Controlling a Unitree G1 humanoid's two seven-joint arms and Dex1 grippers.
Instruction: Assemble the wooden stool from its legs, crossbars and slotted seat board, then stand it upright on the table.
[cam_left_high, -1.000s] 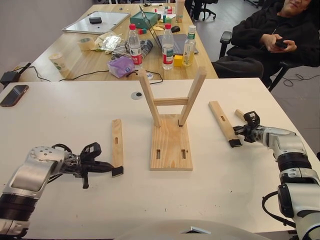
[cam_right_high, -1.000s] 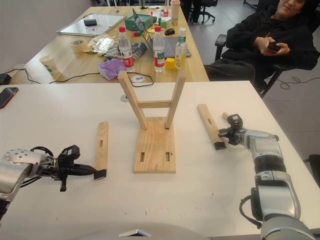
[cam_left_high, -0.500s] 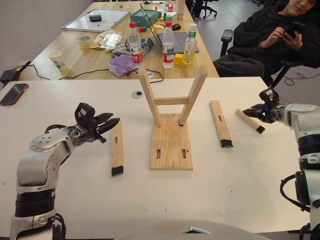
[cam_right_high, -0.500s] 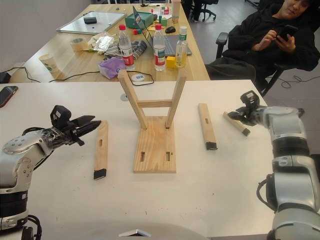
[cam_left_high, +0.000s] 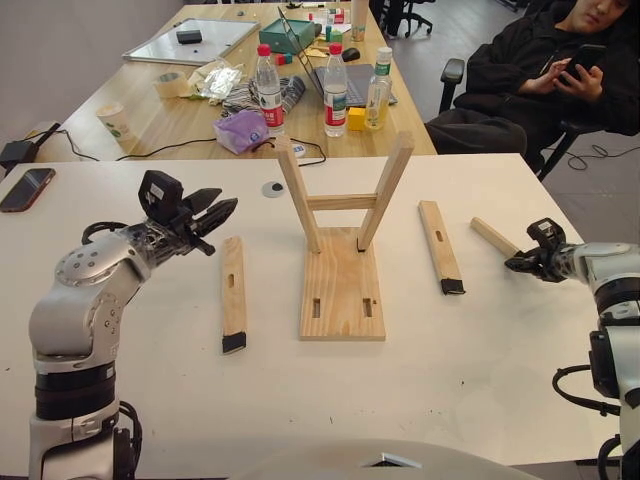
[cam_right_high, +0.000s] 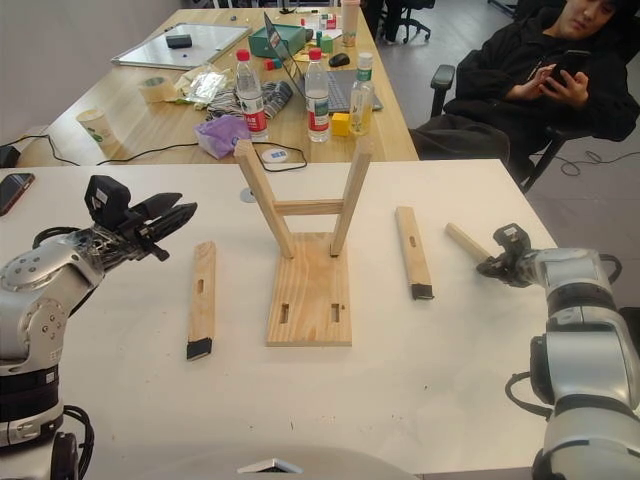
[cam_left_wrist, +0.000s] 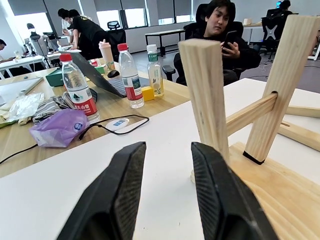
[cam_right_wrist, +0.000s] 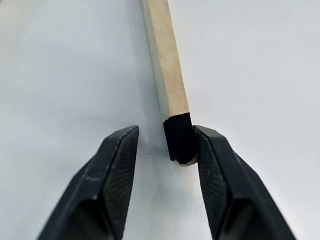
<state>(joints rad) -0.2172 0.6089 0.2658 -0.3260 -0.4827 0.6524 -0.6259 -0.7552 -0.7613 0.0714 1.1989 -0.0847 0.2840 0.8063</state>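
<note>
- Head views: the left gripper (cam_left_high: 222, 208), a second ago low at the near, black-capped end of the left loose leg (cam_left_high: 233, 292), now hangs raised off that leg's far left, jaws part open and empty. The leg lies flat just left of the seat board (cam_left_high: 342, 300). The right gripper (cam_left_high: 515, 264) has quit the right loose leg (cam_left_high: 440, 245) for the near end of the slim stick (cam_left_high: 494, 236), far right on the table (cam_left_high: 420, 400)
- Left wrist view: the spread fingers (cam_left_wrist: 120, 195) point at the upright legs (cam_left_wrist: 202, 95) and crossbar (cam_left_wrist: 250, 112) already standing at the board's far end
- Right wrist view: jaws part open flank the stick's black tip (cam_right_wrist: 177, 137), one finger touching it, the other apart; nothing gripped. The stick looks to be the next pick, with both loose legs still to fit and the stool far from standing
</note>
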